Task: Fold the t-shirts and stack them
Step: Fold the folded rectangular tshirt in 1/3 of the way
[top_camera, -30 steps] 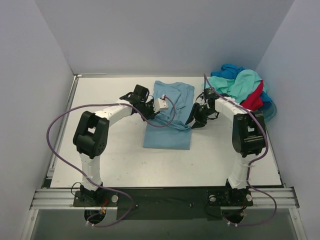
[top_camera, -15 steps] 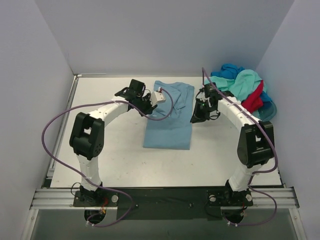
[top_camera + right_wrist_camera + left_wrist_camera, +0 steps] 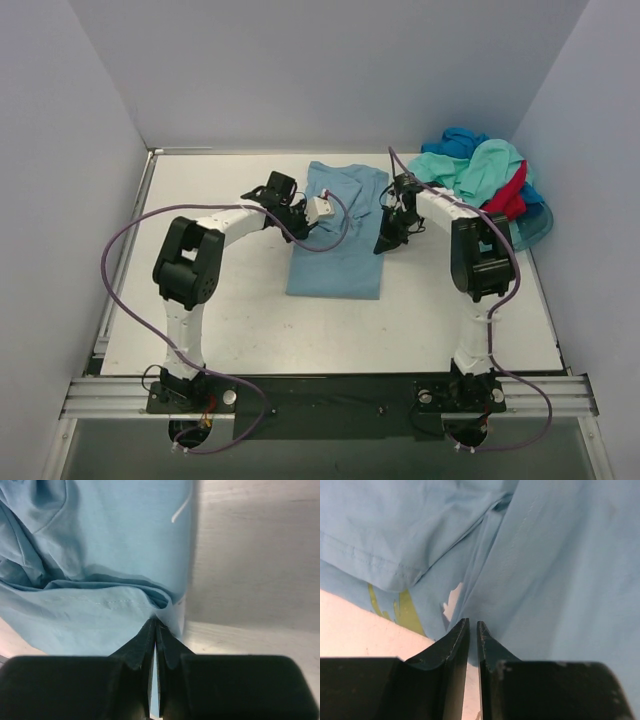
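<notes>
The light blue t-shirt point(image 3: 338, 250) lies part-folded mid-table point(image 3: 220, 310), its lower half smooth and its upper half rumpled. The right gripper point(image 3: 154, 622) has shifted left onto the shirt's right edge since half a second ago and is clamped on a raised fold. The left gripper point(image 3: 472, 622) is nearly shut and empty, just over the left edge. The tub point(image 3: 541, 226) at the far right holds a heap of mint, red and blue shirts point(image 3: 480, 170).

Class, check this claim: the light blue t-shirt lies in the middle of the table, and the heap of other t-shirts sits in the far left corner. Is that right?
Not quite. The heap of other t-shirts sits in the far right corner, not the left; the top external view shows it. The rest holds: the light blue t-shirt lies in the middle of the table.
</notes>
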`<state>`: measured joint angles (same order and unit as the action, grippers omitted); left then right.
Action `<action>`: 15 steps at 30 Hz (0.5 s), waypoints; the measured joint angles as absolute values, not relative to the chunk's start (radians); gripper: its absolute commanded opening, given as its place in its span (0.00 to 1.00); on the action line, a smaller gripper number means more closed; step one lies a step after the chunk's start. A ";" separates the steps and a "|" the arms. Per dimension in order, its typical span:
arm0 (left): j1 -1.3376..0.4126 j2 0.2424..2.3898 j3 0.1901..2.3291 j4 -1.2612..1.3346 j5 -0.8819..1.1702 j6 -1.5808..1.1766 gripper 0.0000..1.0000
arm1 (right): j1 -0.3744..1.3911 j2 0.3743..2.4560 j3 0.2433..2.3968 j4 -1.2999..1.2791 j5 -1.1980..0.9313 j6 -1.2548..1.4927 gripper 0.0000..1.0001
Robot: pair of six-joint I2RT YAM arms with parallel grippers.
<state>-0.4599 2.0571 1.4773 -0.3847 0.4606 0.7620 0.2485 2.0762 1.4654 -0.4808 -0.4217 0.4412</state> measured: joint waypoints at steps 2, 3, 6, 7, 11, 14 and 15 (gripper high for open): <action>-0.450 2.074 1.477 -0.376 0.440 0.763 0.23 | 0.241 2.072 1.467 -0.493 -0.406 0.440 0.00; -0.448 2.076 1.477 -0.375 0.434 0.763 0.23 | 0.240 2.067 1.468 -0.495 -0.399 0.437 0.00; -0.445 2.073 1.480 -0.378 0.431 0.756 0.25 | 0.251 2.014 1.456 -0.506 -0.363 0.413 0.00; -0.446 2.070 1.484 -0.384 0.432 0.746 0.25 | 0.259 1.995 1.450 -0.509 -0.357 0.408 0.00; -0.453 2.020 1.486 -0.439 0.458 0.702 0.25 | 0.334 1.800 1.358 -0.495 -0.348 0.392 0.00; -0.464 1.923 1.434 -0.454 0.505 0.668 0.25 | 0.398 1.680 1.267 -0.445 -0.415 0.411 0.00; -0.471 1.882 1.398 -0.456 0.521 0.660 0.25 | 0.415 1.660 1.231 -0.426 -0.440 0.419 0.00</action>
